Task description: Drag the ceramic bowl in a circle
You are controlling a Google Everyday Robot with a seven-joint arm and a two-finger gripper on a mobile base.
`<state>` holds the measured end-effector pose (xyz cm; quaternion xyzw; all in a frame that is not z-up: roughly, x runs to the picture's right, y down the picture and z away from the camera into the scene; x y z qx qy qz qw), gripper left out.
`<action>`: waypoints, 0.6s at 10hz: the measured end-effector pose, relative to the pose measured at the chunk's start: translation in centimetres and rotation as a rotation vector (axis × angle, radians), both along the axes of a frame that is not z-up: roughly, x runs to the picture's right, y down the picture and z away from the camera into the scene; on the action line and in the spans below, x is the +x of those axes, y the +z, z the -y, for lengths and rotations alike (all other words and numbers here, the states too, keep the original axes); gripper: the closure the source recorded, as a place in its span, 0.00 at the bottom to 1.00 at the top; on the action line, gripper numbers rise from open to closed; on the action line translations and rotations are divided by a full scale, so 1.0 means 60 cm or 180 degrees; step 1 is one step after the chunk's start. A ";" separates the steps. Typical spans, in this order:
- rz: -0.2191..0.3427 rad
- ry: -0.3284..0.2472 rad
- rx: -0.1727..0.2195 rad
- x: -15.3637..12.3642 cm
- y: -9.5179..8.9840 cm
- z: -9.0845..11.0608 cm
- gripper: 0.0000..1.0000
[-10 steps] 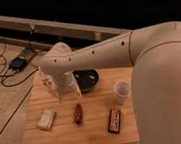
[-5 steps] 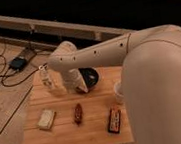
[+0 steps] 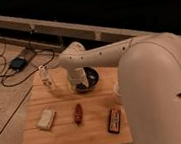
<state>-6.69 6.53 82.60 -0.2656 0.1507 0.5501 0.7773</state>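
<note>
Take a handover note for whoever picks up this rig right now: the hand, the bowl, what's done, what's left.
The hand is still above the left side of the ceramic bowl, with the arm reaching across from the right.
The bowl sits upright near the back middle of the wooden table, just right of a small bottle.
Done: the hand is over the bowl.
Left: the circular drag; nothing here shows how much of it has been traced. The bottle looks close, so keep the circle tight on that side.
</note>
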 end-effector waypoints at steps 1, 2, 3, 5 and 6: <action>0.0042 -0.0032 0.0015 0.005 0.014 0.002 0.35; 0.0082 -0.0072 0.0029 0.010 0.032 0.005 0.35; 0.0123 -0.0111 0.0031 0.014 0.051 0.009 0.35; 0.0171 -0.0177 0.0028 0.017 0.081 0.013 0.35; 0.0205 -0.0226 0.0023 0.014 0.100 0.016 0.35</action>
